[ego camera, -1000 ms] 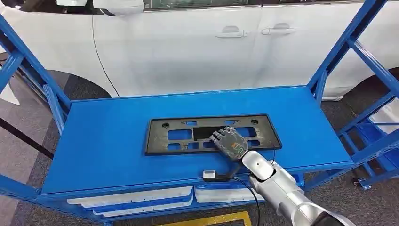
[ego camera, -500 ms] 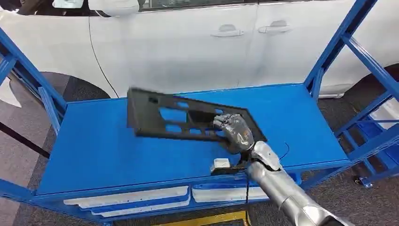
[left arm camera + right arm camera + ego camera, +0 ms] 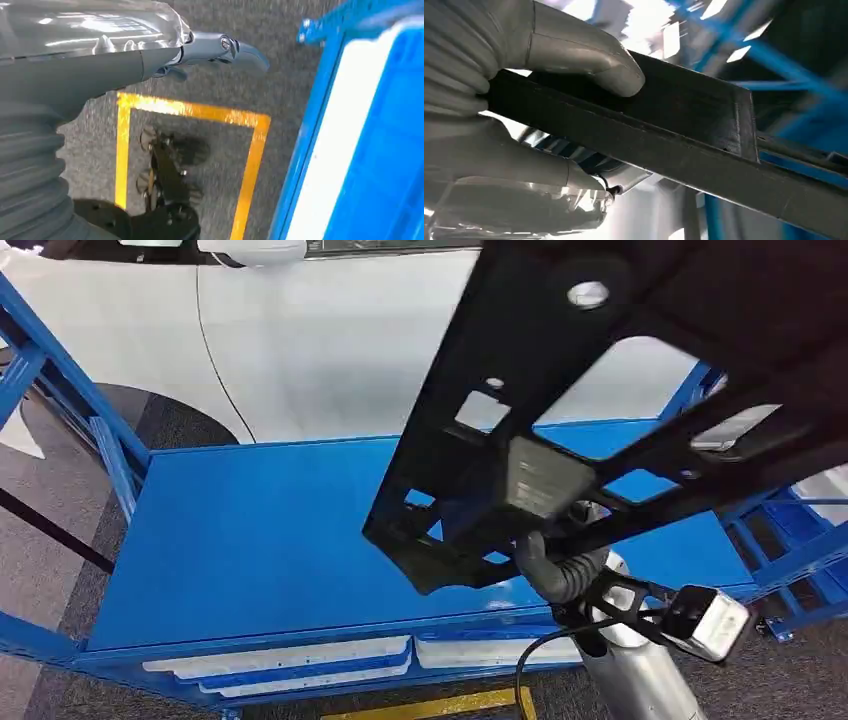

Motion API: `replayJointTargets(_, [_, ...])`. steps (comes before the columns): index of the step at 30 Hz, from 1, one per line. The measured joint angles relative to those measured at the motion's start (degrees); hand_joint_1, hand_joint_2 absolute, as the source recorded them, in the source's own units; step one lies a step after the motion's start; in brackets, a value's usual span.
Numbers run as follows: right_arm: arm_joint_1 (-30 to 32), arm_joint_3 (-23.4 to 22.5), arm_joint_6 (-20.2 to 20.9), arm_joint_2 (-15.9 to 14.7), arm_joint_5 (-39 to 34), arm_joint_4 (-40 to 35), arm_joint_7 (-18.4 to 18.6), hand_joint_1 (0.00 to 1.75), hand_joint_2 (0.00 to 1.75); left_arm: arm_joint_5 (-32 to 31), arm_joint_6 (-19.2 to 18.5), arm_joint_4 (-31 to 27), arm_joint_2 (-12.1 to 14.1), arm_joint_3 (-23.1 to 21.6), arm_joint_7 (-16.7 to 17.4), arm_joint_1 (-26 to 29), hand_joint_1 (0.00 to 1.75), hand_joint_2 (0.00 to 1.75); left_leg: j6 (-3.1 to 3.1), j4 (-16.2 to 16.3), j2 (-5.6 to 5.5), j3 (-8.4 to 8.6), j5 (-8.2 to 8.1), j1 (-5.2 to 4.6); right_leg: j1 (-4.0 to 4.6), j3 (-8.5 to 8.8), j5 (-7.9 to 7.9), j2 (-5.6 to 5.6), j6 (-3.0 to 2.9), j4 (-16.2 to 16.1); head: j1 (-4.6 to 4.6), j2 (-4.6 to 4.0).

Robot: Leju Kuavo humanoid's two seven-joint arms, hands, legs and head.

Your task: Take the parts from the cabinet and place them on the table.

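The right hand (image 3: 531,107) is clamping the flat black plastic frame with rectangular cut-outs (image 3: 640,400), its thick grey thumb pressing one face of an edge bar and its fingers (image 3: 514,167) pressing the other; the frame is hanging tilted in the air close to the head camera, above the blue metal shelf (image 3: 250,540), and it is blocking much of the shelf's right end and the white car (image 3: 330,340) standing behind the rack; white flat panels (image 3: 280,665) are lying on the level under the shelf top; the left hand (image 3: 220,50) is hanging beside the rack over grey floor marked with yellow tape (image 3: 250,165), holding nothing, though whether its fingers are spread or curled I cannot tell.
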Motion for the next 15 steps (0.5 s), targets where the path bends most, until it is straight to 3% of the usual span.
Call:
replayJointTargets(1, [0.1, -0.5, 0.9, 0.6, -0.8, -0.9, 0.0, 1.75, 1.75, 0.1, 0.1, 0.0, 0.0, 0.0, -0.1, -0.1, 0.0, 1.75, 0.39, -0.1, 0.03, -0.02, 0.05, 0.0, -0.01, -1.56, -2.12, 0.02, 0.2, 3.4, 0.0, 0.0])
replayJointTargets(3, [0.6, -1.4, 3.1, 1.4, -2.8, -1.4, 0.1, 1.75, 1.75, 0.1, 0.4, 0.0, 0.0, 0.1, -0.2, 0.0, 0.0, 1.75, 0.48, 0.0, 0.02, -0.09, 0.04, -0.09, -0.17, -6.13, -6.18, 0.06, 0.59, 12.6, 0.0, 0.0])
replayJointTargets(4, [0.9, -1.6, 4.5, 1.7, -4.2, -1.4, 0.5, 1.75, 1.75, 0.2, 0.5, 0.0, 0.0, 0.1, -0.4, 0.0, 0.0, 1.75, 0.49, 0.0, 0.0, -0.12, 0.03, -0.15, -0.23, -7.86, -6.94, 0.06, 0.67, 15.9, 0.0, 0.0])
replayJointTargets(5, [1.3, -1.6, 6.3, 1.9, -6.0, -1.2, 1.2, 1.75, 1.75, 0.2, 0.7, 0.0, 0.0, 0.1, -0.6, 0.0, 0.0, 1.75, 0.48, 0.0, -0.03, -0.11, 0.03, -0.19, -0.3, -8.4, -6.3, 0.06, 0.63, 16.5, 0.0, 0.0])
replayJointTargets(6, [1.4, -1.5, 8.0, 2.0, -7.5, -1.1, 2.2, 1.75, 1.75, 0.2, 0.7, 0.0, 0.0, 0.2, -0.7, 0.0, 0.0, 1.75, 0.45, 0.0, -0.07, -0.05, 0.01, -0.22, -0.31, -7.53, -4.5, 0.06, 0.51, 14.4, 0.0, 0.0])
replayJointTargets(8, [1.6, -1.3, 10.3, 2.5, -8.5, -0.4, 3.2, 1.75, 1.75, 0.1, 0.8, 0.0, 0.0, 0.2, -0.7, -0.1, 0.0, 1.75, 0.3, 0.0, -0.14, 0.22, -0.07, -0.24, -0.28, -2.52, 0.86, 0.07, -0.04, 4.1, 0.0, 0.0])
replayJointTargets(9, [2.1, -1.0, 11.2, 2.8, -8.3, 0.0, 3.1, 1.75, 1.75, 0.0, 0.8, 0.0, 0.0, 0.2, -0.6, -0.2, 0.0, 1.75, 0.2, 0.0, -0.17, 0.3, -0.13, -0.24, -0.19, -0.11, 2.1, 0.13, -0.48, -0.8, 0.0, 0.0])
replayJointTargets(10, [2.8, -0.6, 11.5, 2.8, -7.9, 0.2, 2.6, 1.75, 1.75, -0.1, 0.8, 0.0, 0.0, 0.2, -0.4, -0.3, 0.0, 1.75, -0.19, 0.2, -0.26, 0.13, -0.02, -0.61, 0.26, 0.25, 1.81, 0.13, -0.58, -1.4, 0.0, 0.0])
replayJointTargets(13, [5.5, 0.7, 10.8, 3.1, -5.7, 0.3, 0.9, 1.75, 1.75, -0.4, 1.2, 0.0, 0.0, 0.2, 1.1, -0.2, 0.0, 1.75, -1.08, -0.2, -0.3, 0.03, 0.27, -0.38, 0.43, -0.24, 1.92, 0.15, -1.17, -1.2, -0.02, 0.0])
replayJointTargets(14, [6.2, 1.1, 10.5, 3.3, -5.3, 0.2, 0.8, 1.75, 1.75, -0.4, 1.5, 0.0, 0.0, 0.2, 1.5, -0.2, 0.0, 1.75, -1.6, -0.3, -0.33, 0.08, 0.35, -0.73, -0.02, -0.23, 2.35, 0.09, -1.8, -2.0, -0.02, 0.0])
replayJointTargets(15, [6.6, 1.5, 10.2, 3.7, -5.0, 0.2, 0.8, 1.75, 1.75, -0.4, 1.8, 0.0, 0.1, 0.2, 1.7, -0.3, 0.0, 1.75, -1.73, 0.5, -0.23, -0.24, -0.8, -0.49, -0.19, -0.07, 2.78, -0.21, -2.14, -2.5, -0.02, 0.0])
